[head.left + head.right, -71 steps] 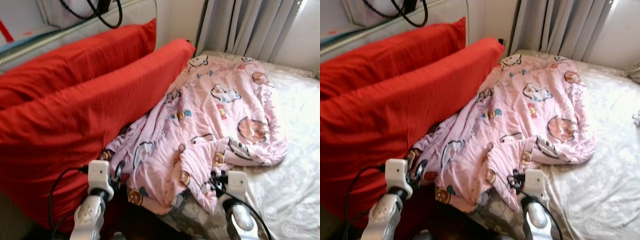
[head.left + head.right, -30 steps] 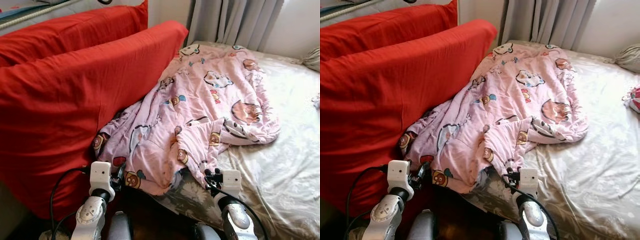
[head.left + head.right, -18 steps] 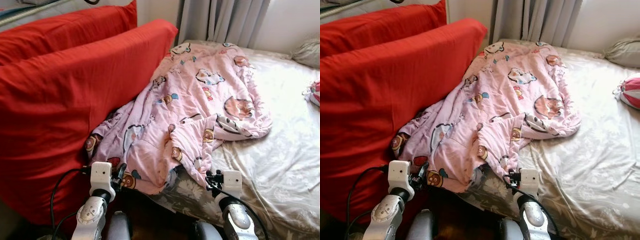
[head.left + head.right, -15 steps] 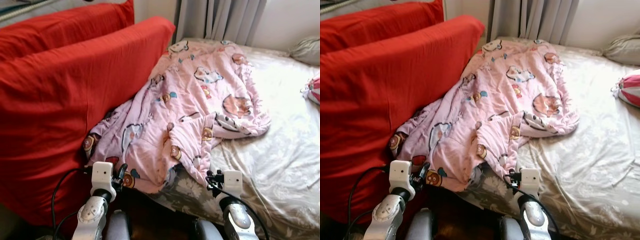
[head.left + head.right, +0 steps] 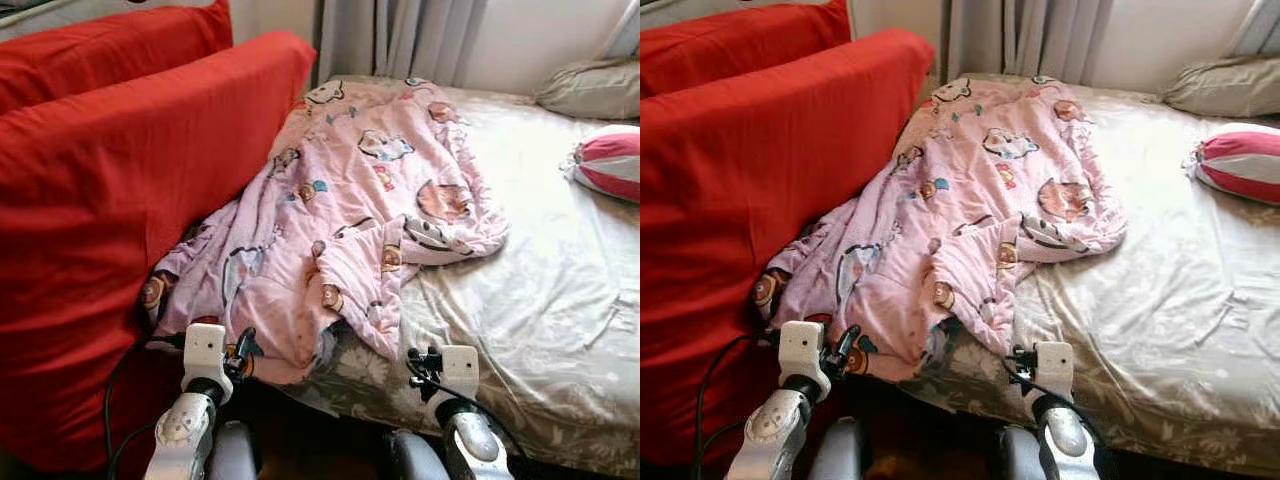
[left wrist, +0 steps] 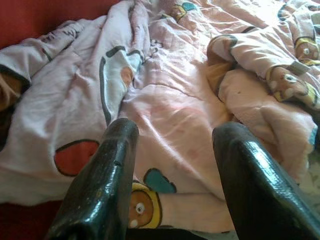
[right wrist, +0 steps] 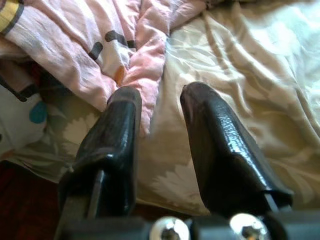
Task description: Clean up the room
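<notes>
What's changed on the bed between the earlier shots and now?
Mostly the camera: the view has swung toward the robot's right, bringing a striped pink cushion and a beige pillow into sight. The pink blanket lies crumpled against the red pillows as before. The left gripper and right gripper remain low at the bed edge, jaws open, holding nothing.

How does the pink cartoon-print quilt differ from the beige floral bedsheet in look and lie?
The pink quilt is printed with cartoon animals; the beige bedsheet carries a pale floral pattern. The quilt lies crumpled and bunched, its near edge drooping over the mattress corner; the bedsheet is spread flat with light wrinkles. The quilt lies on top and leans against the red cushion; the bedsheet lies beneath it. Both are soft bedding on the same bed.
</notes>
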Controlling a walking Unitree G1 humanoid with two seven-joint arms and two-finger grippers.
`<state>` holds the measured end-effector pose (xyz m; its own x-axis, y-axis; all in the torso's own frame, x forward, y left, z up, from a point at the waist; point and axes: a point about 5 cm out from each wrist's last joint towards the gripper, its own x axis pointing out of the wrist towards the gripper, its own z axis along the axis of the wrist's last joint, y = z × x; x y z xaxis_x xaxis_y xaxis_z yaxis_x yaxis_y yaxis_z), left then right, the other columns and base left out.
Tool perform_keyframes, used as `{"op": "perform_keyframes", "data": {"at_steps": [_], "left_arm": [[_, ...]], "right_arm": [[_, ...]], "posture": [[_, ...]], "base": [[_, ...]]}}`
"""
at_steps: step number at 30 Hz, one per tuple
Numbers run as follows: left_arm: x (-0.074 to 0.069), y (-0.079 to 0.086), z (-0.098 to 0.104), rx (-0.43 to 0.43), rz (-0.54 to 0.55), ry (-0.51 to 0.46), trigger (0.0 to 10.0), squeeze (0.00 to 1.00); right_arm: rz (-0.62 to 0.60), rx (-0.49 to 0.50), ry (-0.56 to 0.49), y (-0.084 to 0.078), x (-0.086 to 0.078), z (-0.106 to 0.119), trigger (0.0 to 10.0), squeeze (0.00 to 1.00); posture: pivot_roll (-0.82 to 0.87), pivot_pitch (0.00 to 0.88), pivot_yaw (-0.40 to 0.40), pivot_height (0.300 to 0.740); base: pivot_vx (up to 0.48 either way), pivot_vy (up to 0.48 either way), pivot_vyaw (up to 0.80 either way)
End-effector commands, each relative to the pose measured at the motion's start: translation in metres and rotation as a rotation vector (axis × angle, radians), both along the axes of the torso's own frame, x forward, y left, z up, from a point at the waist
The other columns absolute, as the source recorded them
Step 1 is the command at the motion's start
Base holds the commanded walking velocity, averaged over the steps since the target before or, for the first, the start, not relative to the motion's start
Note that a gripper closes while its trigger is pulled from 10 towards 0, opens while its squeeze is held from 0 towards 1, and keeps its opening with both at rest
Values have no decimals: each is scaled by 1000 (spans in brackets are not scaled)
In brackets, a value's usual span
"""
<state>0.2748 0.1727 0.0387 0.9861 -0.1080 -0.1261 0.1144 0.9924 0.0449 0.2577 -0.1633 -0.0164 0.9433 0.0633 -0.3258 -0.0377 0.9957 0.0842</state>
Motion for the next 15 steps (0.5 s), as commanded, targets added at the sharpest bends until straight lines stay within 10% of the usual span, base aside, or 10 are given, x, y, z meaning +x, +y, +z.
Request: {"op": "perform_keyframes", "data": {"at_steps": [1,15], "left_arm": [[-2,4,-4,9,12,24,10000,0],[-3,6,-4,11,15,21,10000,0]], "right_arm": [[3,0,4,3,0,-1,10000,0],[13,2,34,3,-1,-5,10000,0]], "posture": [[75,80,-40,601],[79,82,-39,601]], "base": [[0,0,800],[206,0,109]]}}
